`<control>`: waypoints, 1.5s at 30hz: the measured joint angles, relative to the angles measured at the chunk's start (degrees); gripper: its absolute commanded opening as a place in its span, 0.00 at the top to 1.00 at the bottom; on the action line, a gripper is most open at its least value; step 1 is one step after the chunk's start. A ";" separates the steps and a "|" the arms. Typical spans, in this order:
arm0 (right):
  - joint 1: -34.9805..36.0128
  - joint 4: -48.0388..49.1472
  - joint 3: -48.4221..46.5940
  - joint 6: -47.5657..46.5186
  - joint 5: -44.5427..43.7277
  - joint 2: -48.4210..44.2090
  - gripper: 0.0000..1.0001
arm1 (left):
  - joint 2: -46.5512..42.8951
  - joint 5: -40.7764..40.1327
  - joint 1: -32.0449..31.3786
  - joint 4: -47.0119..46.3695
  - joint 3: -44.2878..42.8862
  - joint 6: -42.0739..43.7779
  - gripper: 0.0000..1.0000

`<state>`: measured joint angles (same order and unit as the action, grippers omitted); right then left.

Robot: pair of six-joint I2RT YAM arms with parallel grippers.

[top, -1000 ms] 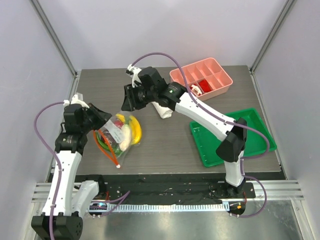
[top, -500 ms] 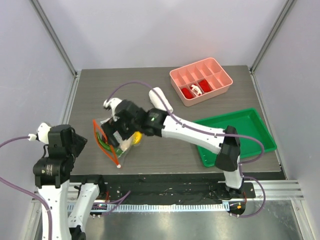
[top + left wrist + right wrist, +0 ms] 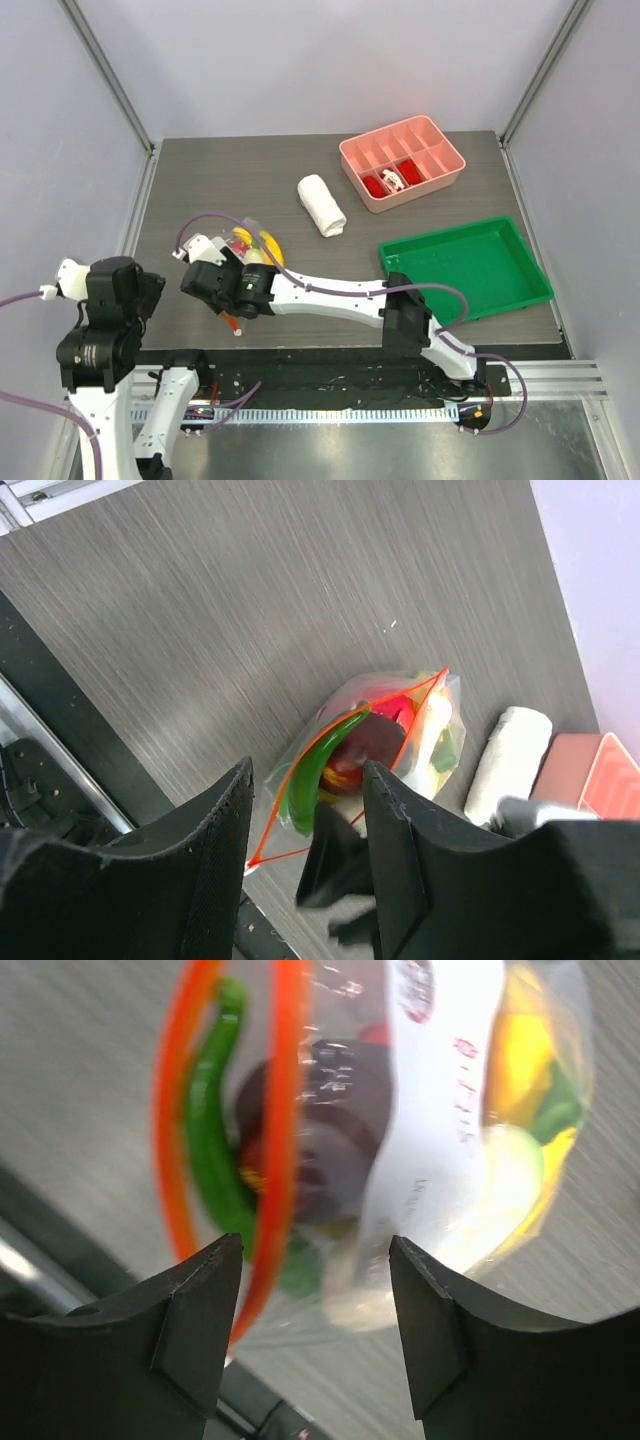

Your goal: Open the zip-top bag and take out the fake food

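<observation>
Our right gripper (image 3: 315,1245) hangs wide open, empty, over the zip-top bag (image 3: 430,1080) at the near left, lined up, we judge, for the bag's orange strip; our left gripper (image 3: 307,772), also open and empty, stands clear.

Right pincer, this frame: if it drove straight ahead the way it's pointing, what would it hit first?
The bag: the right pincer is open, with the orange zip strip straight ahead between its fingers. The green pepper lies just behind the plastic. How near is unclear.
</observation>
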<state>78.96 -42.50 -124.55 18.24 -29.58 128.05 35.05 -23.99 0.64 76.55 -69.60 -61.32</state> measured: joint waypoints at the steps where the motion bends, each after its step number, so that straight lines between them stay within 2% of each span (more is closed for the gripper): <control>1: -0.17 -0.44 0.00 0.00 -1.33 0.72 0.46 | -0.98 -0.02 0.00 0.28 -0.04 -0.07 0.52; 2: -0.35 -0.68 0.00 -0.04 -2.32 1.20 0.54 | -1.68 0.00 0.00 0.61 -0.11 -0.17 0.52; 3: -0.50 -0.94 0.00 0.02 -3.67 1.64 0.66 | -1.88 0.04 0.00 0.74 -0.11 -0.20 0.52; 4: -0.70 -0.94 0.00 -0.37 -4.39 1.77 0.92 | -1.86 0.22 0.00 0.85 -0.02 -0.15 0.54; 5: -0.74 -0.98 0.00 -0.70 -5.05 1.77 0.98 | -1.86 0.46 0.00 0.81 0.28 0.07 0.54; 8: -1.22 -0.59 0.39 -1.29 -6.29 1.53 0.99 | -2.69 3.93 0.00 0.48 2.82 2.47 0.53; 11: -2.10 0.00 3.65 -2.10 -3.17 -0.39 0.99 | -4.98 13.29 0.00 -2.03 8.37 7.98 0.46; 15: -6.45 0.42 8.33 -3.45 7.74 -5.57 0.99 | -3.72 27.96 0.00 -7.69 15.04 12.94 0.42; 17: -10.38 0.79 9.79 -4.07 14.64 -8.24 0.99 | -2.34 32.59 0.00 -9.79 16.24 14.29 0.41; 18: -13.14 1.29 10.45 -4.57 18.80 -9.77 0.99 | -2.05 34.45 0.00 -10.97 16.52 15.17 0.41; 19: -15.13 1.70 10.82 -4.90 21.55 -10.75 0.99 | -2.05 35.43 0.00 -11.76 16.52 15.67 0.47; 21: -19.67 2.49 11.17 -5.77 26.99 -12.41 0.99 | -1.97 35.58 0.00 -13.11 16.46 16.57 0.51; 25: -24.61 3.67 11.65 -5.99 34.45 -13.16 0.99 | -0.68 35.01 0.00 -14.21 14.49 17.29 0.49; 29: -25.20 3.56 12.00 -5.95 40.33 -13.16 0.99 | 4.37 34.40 0.00 -15.80 13.38 17.51 0.48; 33: -25.18 3.80 12.00 -5.57 43.89 -13.16 0.99 | 6.29 35.65 0.00 -20.13 14.73 16.17 0.41; 38: -25.20 3.72 11.96 -4.63 45.72 -13.16 0.99 | 6.12 36.96 0.00 -23.12 17.79 14.14 0.41; 41: -25.20 3.30 11.21 -3.76 45.83 -13.03 0.99 | 7.30 34.18 0.00 -21.44 17.11 13.77 0.42; 42: -25.20 3.13 10.60 -3.37 45.83 -12.87 0.99 | 7.54 33.68 0.00 -20.92 16.92 13.79 0.48; 44: -25.20 2.51 9.11 -2.89 45.81 -12.24 0.99 | 7.39 32.76 0.00 -19.80 16.68 13.66 0.71; 45: -25.20 2.19 8.44 -2.78 45.81 -11.96 0.99 | 6.91 32.30 0.00 -19.45 16.50 13.33 0.76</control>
<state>53.76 -40.32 -116.11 15.46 16.23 116.09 41.95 8.32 0.64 57.10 -53.10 -47.99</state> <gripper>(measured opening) 0.026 0.438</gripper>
